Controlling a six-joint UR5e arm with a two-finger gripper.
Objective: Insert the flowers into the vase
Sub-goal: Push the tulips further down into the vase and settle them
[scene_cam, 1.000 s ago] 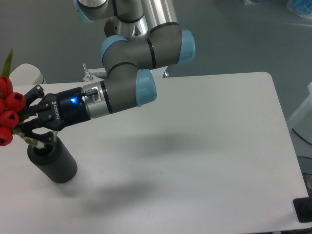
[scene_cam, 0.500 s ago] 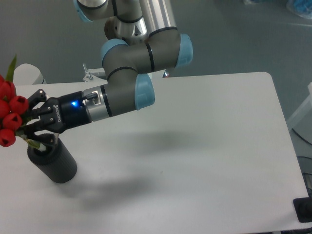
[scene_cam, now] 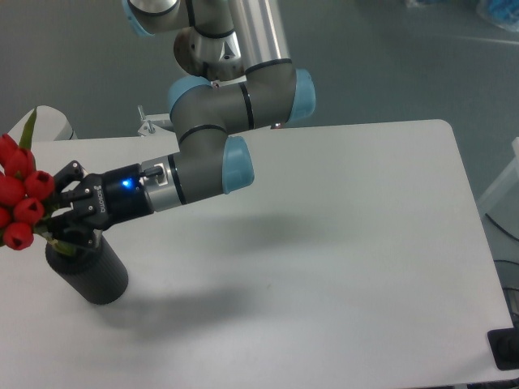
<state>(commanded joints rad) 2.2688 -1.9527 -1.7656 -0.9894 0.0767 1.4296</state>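
The flowers, red tulip buds with green leaves, hang over the table's left edge. Their stems run down and right toward the mouth of the vase, a matte black cylinder near the front left. Whether the stem ends are inside the bore is hidden by the fingers. My gripper reaches in from the right, just above the vase's mouth, shut on the flower stems.
The arm stretches from the back centre down to the left above the white table. A white rounded object sits at the far left edge behind the flowers.
The flowers and the gripper have shifted slightly right and down toward the vase's mouth. The arm's wrist has drawn a little to the left.
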